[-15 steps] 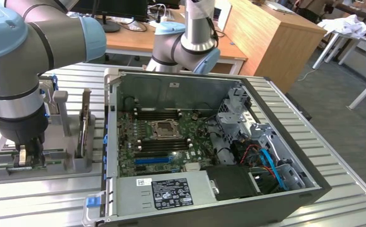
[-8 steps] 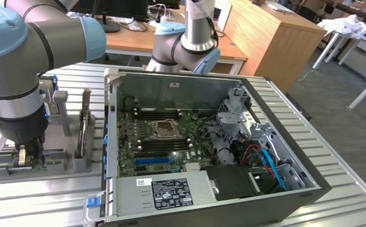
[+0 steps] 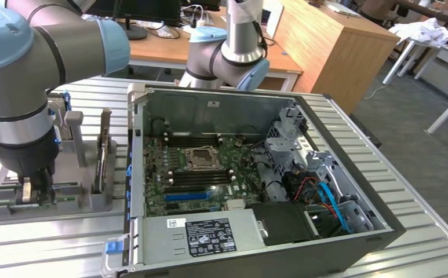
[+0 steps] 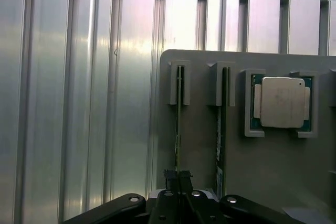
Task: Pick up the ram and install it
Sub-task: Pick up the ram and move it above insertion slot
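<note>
Pincer (image 4: 178,178) was clamped nearly shut on the thin edge of the ram (image 4: 178,108), which stood on edge in its slot of the gray holder (image 4: 273,171), just beside a 2nd stick (image 4: 221,114).

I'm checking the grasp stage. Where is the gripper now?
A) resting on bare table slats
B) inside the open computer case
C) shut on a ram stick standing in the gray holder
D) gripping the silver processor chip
C: the gripper pinches the ram, which stands on edge in a slot of the gray holder.
</note>
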Controlling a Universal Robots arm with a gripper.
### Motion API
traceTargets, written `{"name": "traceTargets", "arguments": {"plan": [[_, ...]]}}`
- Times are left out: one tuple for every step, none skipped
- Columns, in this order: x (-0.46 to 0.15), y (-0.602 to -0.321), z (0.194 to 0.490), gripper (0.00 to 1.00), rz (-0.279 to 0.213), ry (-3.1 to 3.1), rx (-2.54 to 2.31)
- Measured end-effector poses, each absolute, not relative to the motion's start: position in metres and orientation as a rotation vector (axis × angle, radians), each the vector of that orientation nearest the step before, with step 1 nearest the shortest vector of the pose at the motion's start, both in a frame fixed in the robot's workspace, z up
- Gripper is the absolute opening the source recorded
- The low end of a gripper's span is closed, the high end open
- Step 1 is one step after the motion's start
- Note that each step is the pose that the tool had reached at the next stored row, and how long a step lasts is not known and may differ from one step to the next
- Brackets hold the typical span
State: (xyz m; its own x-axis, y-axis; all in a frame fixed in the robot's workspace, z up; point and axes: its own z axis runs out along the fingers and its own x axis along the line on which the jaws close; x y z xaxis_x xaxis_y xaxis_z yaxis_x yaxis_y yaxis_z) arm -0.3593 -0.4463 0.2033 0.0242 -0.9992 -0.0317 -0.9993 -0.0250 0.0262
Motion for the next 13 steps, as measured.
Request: {"name": "traceTargets", "arguments": {"plan": [[-0.359,-0.446,0.204,0.12,0.064,2.192,-2.245],[-0.359,-0.446,0.205,0.12,0.064,2.192,-2.244],[-0.359,-0.446,0.206,0.12,0.064,2.193,-2.244],[-0.359,-0.446,0.207,0.12,0.064,2.194,-2.243],[-0.359,-0.446,0.208,0.12,0.064,2.195,-2.242],[-0.359,-0.446,0.209,0.12,0.064,2.196,-2.241],[-0.359,-0.446,0.210,0.12,0.064,2.197,-2.240],[-0.359,-0.446,0.212,0.12,0.064,2.198,-2.239],[-0.359,-0.446,0.214,0.12,0.064,2.199,-2.238],[-0.359,-0.446,0.215,0.12,0.064,2.200,-2.237],[-0.359,-0.446,0.217,0.12,0.064,2.201,-2.236],[-0.359,-0.446,0.219,0.12,0.064,2.202,-2.235],[-0.359,-0.446,0.221,0.12,0.064,2.203,-2.234]]}}
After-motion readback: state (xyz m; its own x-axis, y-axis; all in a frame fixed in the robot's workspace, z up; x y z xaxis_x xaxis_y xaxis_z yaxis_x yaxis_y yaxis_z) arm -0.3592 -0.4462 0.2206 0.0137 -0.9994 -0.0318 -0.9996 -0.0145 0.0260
